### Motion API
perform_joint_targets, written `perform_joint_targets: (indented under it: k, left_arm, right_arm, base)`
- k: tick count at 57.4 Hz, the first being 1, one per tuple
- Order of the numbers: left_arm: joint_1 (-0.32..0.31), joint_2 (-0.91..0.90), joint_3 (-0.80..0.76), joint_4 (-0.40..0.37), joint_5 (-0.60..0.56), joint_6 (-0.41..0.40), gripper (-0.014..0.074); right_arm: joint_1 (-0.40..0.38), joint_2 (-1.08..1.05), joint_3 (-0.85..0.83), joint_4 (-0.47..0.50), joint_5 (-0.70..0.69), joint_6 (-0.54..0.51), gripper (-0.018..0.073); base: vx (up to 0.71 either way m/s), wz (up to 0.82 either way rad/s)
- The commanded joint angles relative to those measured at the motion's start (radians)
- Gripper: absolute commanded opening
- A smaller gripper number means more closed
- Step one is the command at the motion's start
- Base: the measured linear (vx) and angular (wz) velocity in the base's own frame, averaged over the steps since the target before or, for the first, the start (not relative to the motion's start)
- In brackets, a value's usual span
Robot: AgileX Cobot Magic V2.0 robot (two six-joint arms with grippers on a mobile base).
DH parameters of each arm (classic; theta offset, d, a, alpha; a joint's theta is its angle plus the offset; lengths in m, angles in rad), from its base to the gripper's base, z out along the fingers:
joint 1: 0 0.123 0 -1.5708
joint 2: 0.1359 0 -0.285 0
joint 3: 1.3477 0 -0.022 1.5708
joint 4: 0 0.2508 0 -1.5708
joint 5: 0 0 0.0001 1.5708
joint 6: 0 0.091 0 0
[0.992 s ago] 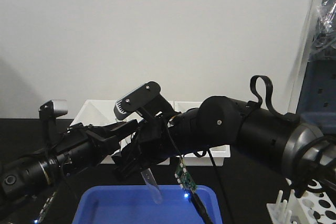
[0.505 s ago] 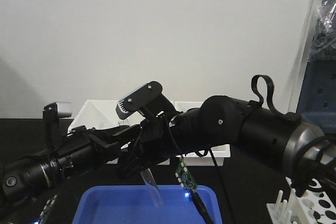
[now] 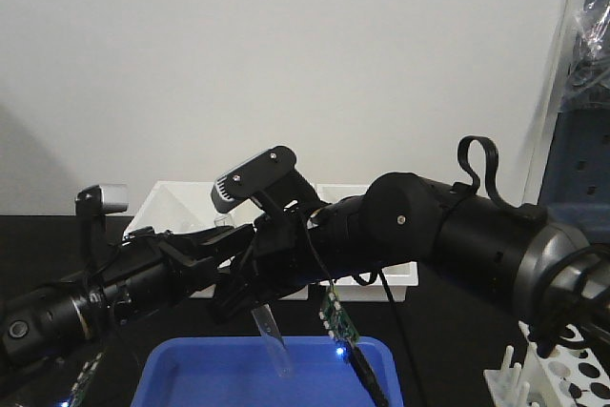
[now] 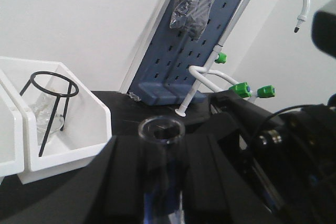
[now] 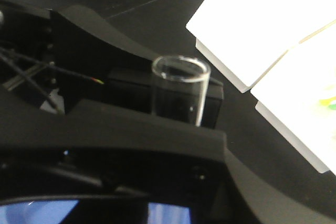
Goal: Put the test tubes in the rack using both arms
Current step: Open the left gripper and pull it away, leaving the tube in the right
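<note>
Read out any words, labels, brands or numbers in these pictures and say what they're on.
None can be read in any view.
The test tube, white bins, blue tray and blue pegboard show no lettering.
The green circuit board may carry markings, but they are too small to read.

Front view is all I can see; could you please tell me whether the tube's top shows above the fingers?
Observer: Yes, in both wrist views the tube's open rim stands above the black fingers.
Operator: Is anything inside it?
Observer: The part above the fingers looks empty.
Operator: Is anything in the white bins?
Observer: In the left wrist view one bin holds a black wire ring stand.
</note>
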Motion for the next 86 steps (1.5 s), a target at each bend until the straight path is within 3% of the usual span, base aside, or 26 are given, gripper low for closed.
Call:
perform_joint_targets:
  k: [1, 10, 16, 27, 41, 47, 62, 76, 86]
  left_arm:
    - [-0.004, -0.042, -0.034, -0.052, -0.069, -0.008, 0.03]
    - [-0.004, -0.042, -0.034, -0.129, -0.069, -0.008, 0.0514]
    - [-0.004, -0.042, -0.034, -0.194, -0.069, 0.001, 0.0592]
    - [-0.001, -0.043, -0.034, -0.211, -0.069, 0.004, 0.0587]
    - [0.064, -0.066, -0.034, -0.282, -0.117, 0.084, 0.0554]
    - [0.103, -0.101, -0.034, -0.28, -0.1, 0.132, 0.0545]
    - [0.194, -0.207, -0.034, -0.254, -0.057, 0.132, 0.0543]
    - [0.237, -0.3, -0.034, -0.088, 0.121, 0.132, 0.0543]
    - [0.237, -0.303, -0.034, -0.069, 0.154, 0.129, 0.0543]
  right_arm:
    - [-0.001, -0.05, -0.038, 0.031, -0.069, -0.004, -0.0009]
    - [-0.001, -0.05, -0.038, 0.03, -0.09, -0.004, -0.0009]
    - [-0.001, -0.05, -0.038, 0.022, -0.101, -0.004, -0.0009]
    - [-0.026, -0.05, -0.038, 0.013, -0.135, 0.006, -0.0009]
    - [-0.136, -0.062, -0.036, 0.014, -0.142, 0.029, -0.0009]
    - [-0.201, -0.086, -0.036, 0.013, -0.172, 0.029, -0.0009]
    - [-0.344, -0.231, 0.033, 0.015, -0.213, -0.048, -0.0009]
    - [-0.473, -0.44, 0.351, 0.025, -0.516, -0.05, -0.0009]
    - [-0.489, -0.566, 0.583, 0.025, -0.674, -0.045, -0.0009]
  base:
    - [0.0, 0.0]
    - [0.0, 0.0]
    - [0.0, 0.0]
    - [0.0, 0.0]
    - [0.0, 0.0]
    - [0.0, 0.0]
    - [0.0, 0.0]
    - [0.0, 0.0]
    - [0.0, 0.0]
